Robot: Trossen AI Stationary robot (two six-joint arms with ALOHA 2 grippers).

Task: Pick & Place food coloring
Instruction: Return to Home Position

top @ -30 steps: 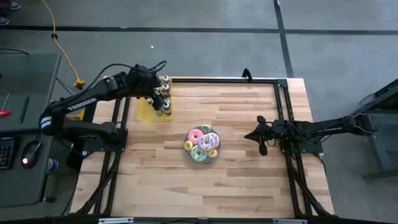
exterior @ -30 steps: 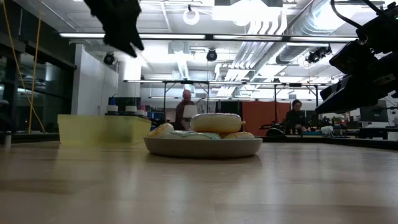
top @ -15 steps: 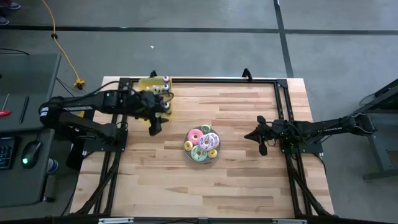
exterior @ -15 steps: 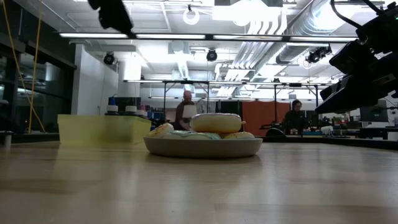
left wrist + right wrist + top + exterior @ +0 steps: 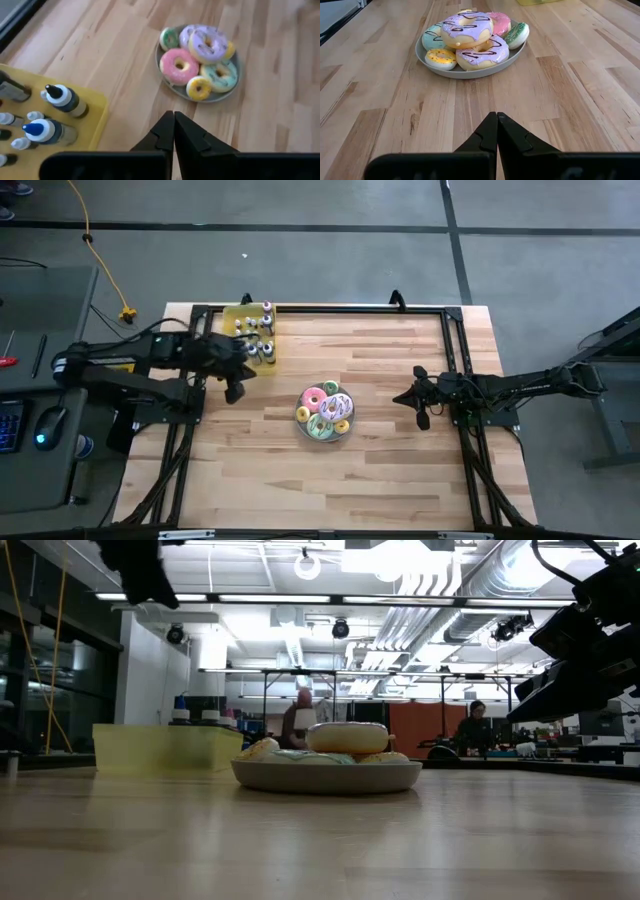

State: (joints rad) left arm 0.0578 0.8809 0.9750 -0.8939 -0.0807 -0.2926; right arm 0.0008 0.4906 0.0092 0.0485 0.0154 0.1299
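while food coloring (image 5: 62, 99) fills the yellow bin (image 5: 92, 127), left and right jaws press together.

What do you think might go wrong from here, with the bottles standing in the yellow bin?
The left gripper, shut, hangs right beside the yellow bin; a swing that way might nudge it and tip the crowded upright bottles. The plate of doughnuts sits between that gripper and the shut right gripper; a low sweep from either could clip it.
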